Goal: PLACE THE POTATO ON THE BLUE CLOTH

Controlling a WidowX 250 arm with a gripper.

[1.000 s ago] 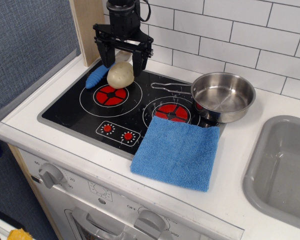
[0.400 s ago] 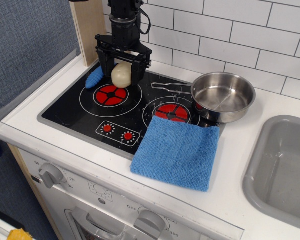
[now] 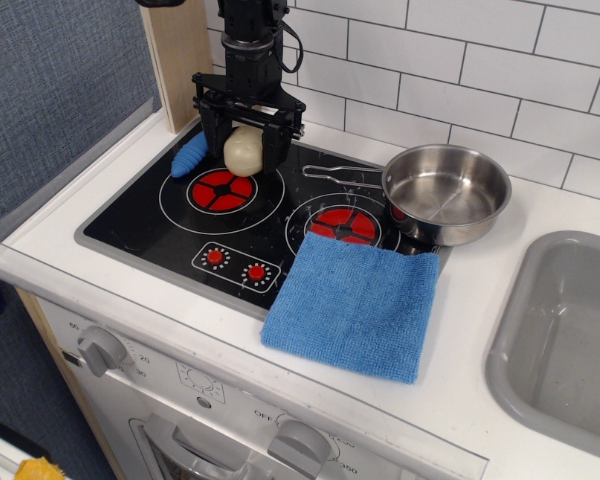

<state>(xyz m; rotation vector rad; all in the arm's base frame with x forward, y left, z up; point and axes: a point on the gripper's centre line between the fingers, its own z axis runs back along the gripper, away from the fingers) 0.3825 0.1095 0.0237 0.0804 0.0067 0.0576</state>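
**Potato held between the fingers at the back left of the desk**

The potato [image 3: 243, 150] is clasped by the hand [image 3: 245, 152], whose two black fingers [image 3: 212, 138] are closed against its sides above the back left burner [image 3: 220, 189] of the black hob [image 3: 180, 225]. Whether the potato is lifted clear of the hob or touching it cannot be told. A ribbed blue spoon handle [image 3: 190, 154] is seen just beside the hand, toward the left edge of the desk [image 3: 480, 300].

The blue cloth [image 3: 356, 302] is laid flat near the front edge, its left part overlapping the hob's front right corner and the rest lying on the white surface. It is well apart from the potato and nothing is carried on it.

A steel pan [image 3: 446, 192] is set toward the back, right of the hob's middle; nothing is held in it. A grey sink [image 3: 560, 340] is sunk in at the right edge, its visible part bare
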